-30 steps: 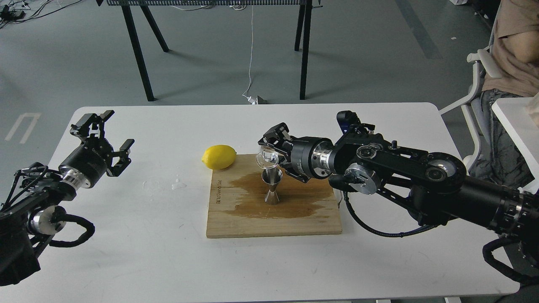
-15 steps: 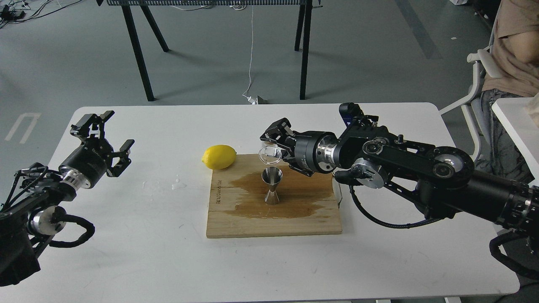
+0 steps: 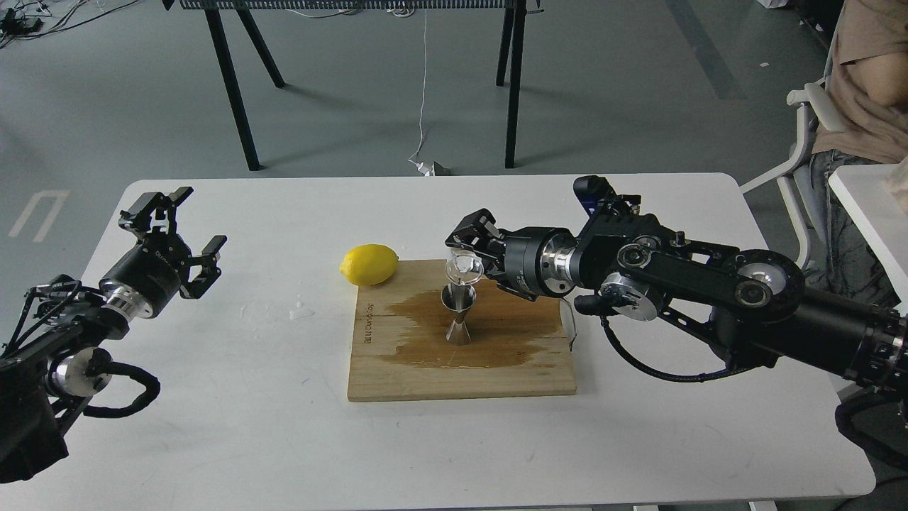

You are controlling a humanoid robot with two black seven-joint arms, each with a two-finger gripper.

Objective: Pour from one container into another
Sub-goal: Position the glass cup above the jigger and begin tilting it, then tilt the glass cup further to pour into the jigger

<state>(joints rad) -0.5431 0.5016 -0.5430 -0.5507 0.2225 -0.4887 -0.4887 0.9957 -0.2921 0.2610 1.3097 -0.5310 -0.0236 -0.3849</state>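
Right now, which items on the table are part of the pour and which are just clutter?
In the job:
- clear cup, held tilted by the right gripper
- steel jigger, upright below it

Lying about:
- lemon, at the board's far left corner
- wooden board, stained wet, under the jigger
- left gripper, open and idle

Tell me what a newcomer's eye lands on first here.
The right tool, at table centre, holds a clear cup tipped just over the steel jigger. The jigger stands upright on a wooden board with a wide dark wet stain. A yellow lemon sits at the board's far left corner.
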